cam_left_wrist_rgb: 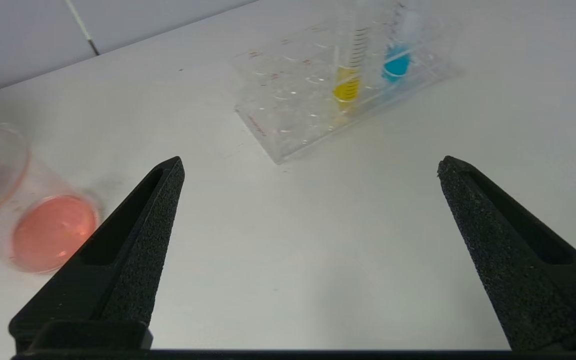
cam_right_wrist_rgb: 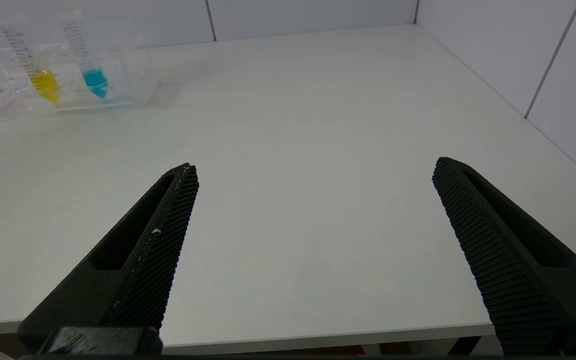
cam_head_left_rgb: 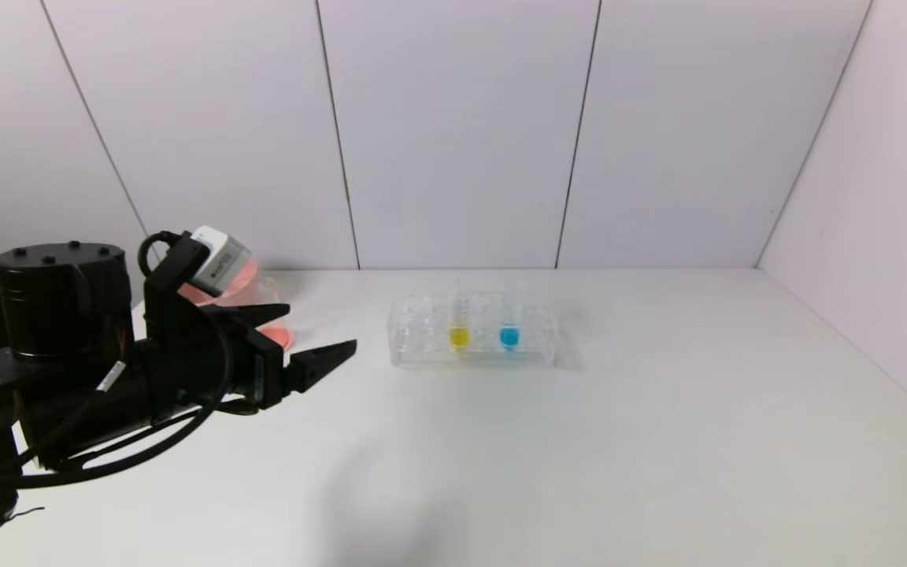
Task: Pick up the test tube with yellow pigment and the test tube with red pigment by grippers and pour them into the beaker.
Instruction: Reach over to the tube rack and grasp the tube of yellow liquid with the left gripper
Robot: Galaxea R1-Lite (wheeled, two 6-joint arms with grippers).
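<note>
White table (cam_head_left_rgb: 658, 441): rack (cam_head_left_rgb: 422, 331) with yellow tube (cam_head_left_rgb: 459, 327).

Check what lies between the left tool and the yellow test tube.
Bare white table, seen in the left wrist view: the open left tool faces the yellow test tube in its rack.

No text can be read; the tubes' (cam_right_wrist_rgb: 23, 47) printed scale marks are too small to make out

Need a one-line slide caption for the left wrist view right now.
Open left tool above the table, yellow test tube racked ahead, beaker of pink liquid beside it.
</note>
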